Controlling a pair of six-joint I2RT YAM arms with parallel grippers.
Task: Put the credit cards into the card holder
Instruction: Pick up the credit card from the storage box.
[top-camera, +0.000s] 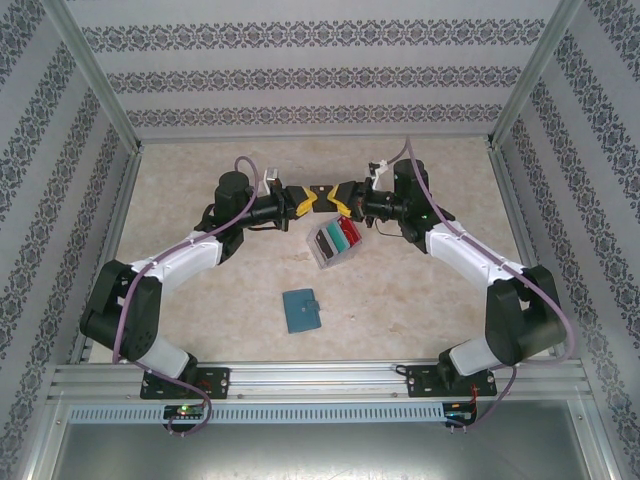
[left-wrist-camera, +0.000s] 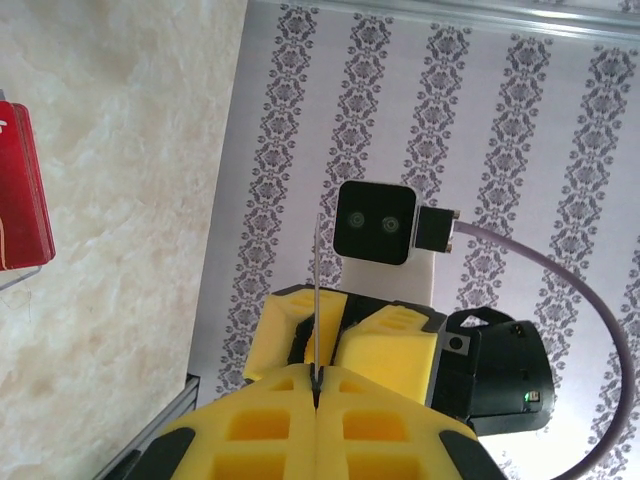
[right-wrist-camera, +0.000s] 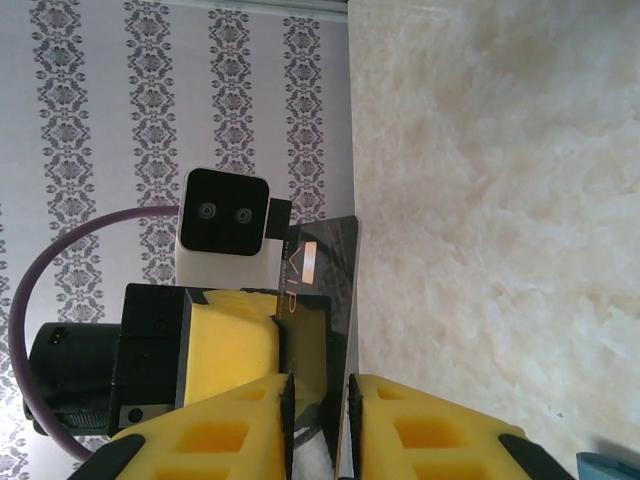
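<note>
From above, we see the two arms reaching toward each other over the far middle of the table (top-camera: 430, 300), their tips almost meeting. Between them is a dark card (top-camera: 321, 193), held clear of the surface. The left gripper (top-camera: 307, 199) pinches it: in its wrist view the yellow fingers are pressed tight together, and the card stands edge-on out of the seam as a thin line. The right gripper (top-camera: 341, 196) faces it from the other side. In its own wrist view the fingers stand a little apart, and the card, with pale lettering on its face, runs into the gap close against one finger. We cannot tell whether that finger touches it.

Just nearer than the grippers, a clear tray (top-camera: 322, 263) lies at a slant, holding a red card (top-camera: 348, 232) and a teal-green card (top-camera: 328, 243) side by side. The card holder (top-camera: 300, 310) lies closed and flat on the table, nearer still to the arm bases and slightly left of the tray — well apart from both grippers.
</note>
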